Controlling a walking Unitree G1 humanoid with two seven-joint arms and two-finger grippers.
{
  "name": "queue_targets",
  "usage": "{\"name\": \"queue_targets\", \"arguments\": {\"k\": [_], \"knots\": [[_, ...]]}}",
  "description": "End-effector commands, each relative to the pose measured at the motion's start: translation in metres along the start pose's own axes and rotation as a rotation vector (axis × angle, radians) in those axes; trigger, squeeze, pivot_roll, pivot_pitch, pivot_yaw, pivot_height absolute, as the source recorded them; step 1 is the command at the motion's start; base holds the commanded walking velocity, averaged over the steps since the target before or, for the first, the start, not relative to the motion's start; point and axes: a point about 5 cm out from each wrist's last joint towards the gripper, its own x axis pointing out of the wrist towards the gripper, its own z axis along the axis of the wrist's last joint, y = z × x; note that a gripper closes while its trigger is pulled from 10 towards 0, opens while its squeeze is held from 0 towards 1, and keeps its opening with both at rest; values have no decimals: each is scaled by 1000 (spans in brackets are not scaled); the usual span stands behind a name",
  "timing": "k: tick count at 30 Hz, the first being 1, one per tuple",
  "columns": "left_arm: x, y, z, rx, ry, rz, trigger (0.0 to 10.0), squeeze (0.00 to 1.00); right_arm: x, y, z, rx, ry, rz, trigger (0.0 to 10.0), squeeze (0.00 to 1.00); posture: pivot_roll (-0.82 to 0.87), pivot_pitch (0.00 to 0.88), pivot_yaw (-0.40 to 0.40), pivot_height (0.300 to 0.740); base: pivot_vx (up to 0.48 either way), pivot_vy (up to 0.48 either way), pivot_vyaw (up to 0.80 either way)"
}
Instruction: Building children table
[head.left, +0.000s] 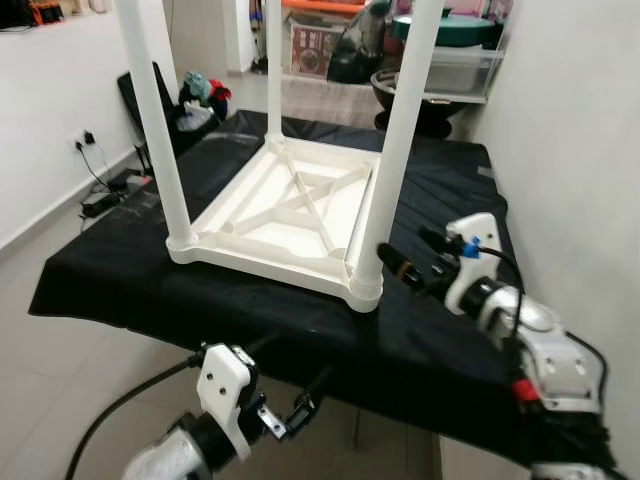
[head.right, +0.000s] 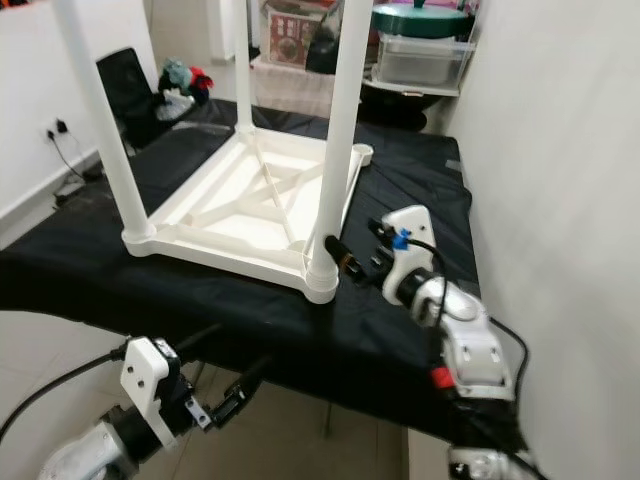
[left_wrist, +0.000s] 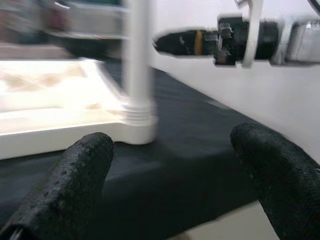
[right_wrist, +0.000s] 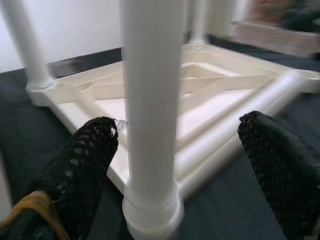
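Note:
A white plastic children's table (head.left: 300, 215) lies upside down on a black-covered table (head.left: 440, 330). Three white legs stand up from its corners: near-left (head.left: 155, 120), near-right (head.left: 400, 140) and far-left (head.left: 273, 70). The far-right corner socket (head.right: 360, 152) holds no leg. My right gripper (head.left: 410, 255) is open just right of the near-right leg's base, pointing at it. In the right wrist view the leg (right_wrist: 150, 100) stands between the spread fingers (right_wrist: 80, 170) without touching them. My left gripper (head.left: 290, 410) hangs open and holding nothing, just in front of the covered table's front edge.
A white wall (head.left: 580, 130) runs close along the right side. Tiled floor (head.left: 60, 370) lies to the left, with a power strip and cables (head.left: 105, 195) by the wall. A black chair with clutter (head.left: 190, 100) and storage bins (head.left: 460, 60) stand behind the table.

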Motion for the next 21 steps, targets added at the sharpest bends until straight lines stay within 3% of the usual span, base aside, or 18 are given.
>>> {"name": "queue_targets", "arguments": {"k": [1,6,10,14,21], "knots": [[-2,-3,-6,-13,32,-5,10000,0,7,5,1,10,-16,31,10000,0,-74,7,-64,740,0,0,0],[5,6,-4,-3,49,36,10000,0,7,6,-4,1,-7,20,10000,0,-72,13,-69,740,0,0,0],[13,16,-3,13,59,129,10000,0,4,16,-17,21,12,43,10000,0,-74,17,-69,740,0,0,0],[13,16,-5,6,69,135,10000,0,3,18,-23,36,11,20,10000,0,-74,18,-64,740,0,0,0],[16,12,-4,8,58,82,10000,0,17,14,-20,34,-16,-52,10000,0,-73,18,-62,740,0,0,0]]}}
